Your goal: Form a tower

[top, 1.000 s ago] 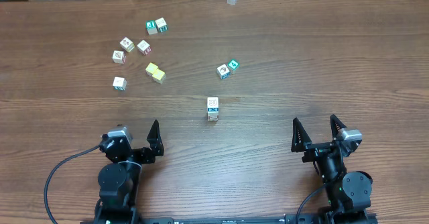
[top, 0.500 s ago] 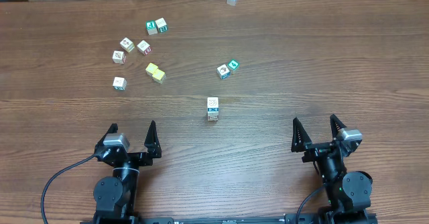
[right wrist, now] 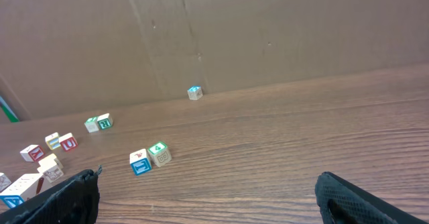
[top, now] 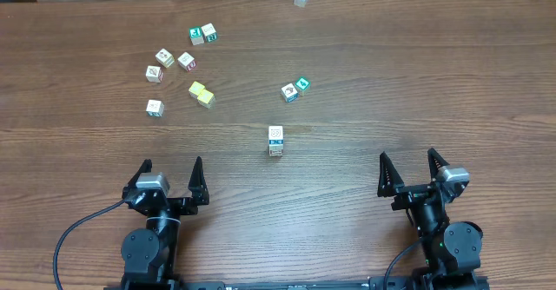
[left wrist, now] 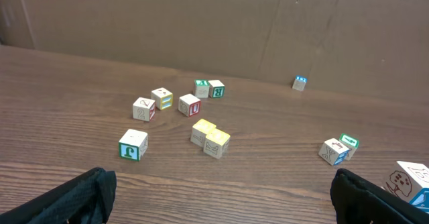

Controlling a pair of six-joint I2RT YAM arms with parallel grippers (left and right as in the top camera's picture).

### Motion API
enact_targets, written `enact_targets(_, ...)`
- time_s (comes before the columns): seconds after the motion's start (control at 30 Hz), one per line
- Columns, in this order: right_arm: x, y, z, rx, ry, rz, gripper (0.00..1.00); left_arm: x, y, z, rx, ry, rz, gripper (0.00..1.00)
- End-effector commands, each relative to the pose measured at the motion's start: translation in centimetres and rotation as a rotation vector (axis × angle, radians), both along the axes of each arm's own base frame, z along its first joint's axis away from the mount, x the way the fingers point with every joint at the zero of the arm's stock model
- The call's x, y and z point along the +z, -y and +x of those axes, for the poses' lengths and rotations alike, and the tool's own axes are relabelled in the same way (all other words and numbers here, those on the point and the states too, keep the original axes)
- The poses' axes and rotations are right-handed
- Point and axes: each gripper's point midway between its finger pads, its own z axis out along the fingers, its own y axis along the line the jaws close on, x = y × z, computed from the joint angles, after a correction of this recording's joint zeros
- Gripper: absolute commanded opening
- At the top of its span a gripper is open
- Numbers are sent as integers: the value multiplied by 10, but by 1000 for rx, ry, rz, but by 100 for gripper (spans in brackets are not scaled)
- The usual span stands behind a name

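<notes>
Midway across the bench (top: 365, 82), upright and alone, stands the tower (top: 276, 141), well apart from the left tool (top: 171, 170) and the right tool (top: 407, 164), which sit near the front edge, each spread wide

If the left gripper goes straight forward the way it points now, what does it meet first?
Probably the cardboard wall at the back, passing above the yellow cubes, which lie at the middle of the left wrist view, ahead of the open left gripper. The green-print cube lies off to the left; depth is unclear.
</notes>
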Motion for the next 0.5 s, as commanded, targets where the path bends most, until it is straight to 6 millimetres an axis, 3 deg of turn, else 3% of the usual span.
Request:
enact_targets(0.0, -1, 0, 0, -2, 7, 6, 100, 2, 0, 0, 0, 12, 21, 100)
enact_targets(0.47, -1, 1, 0, -2, 7, 6, 100, 2, 0, 0, -1, 12, 21, 100)
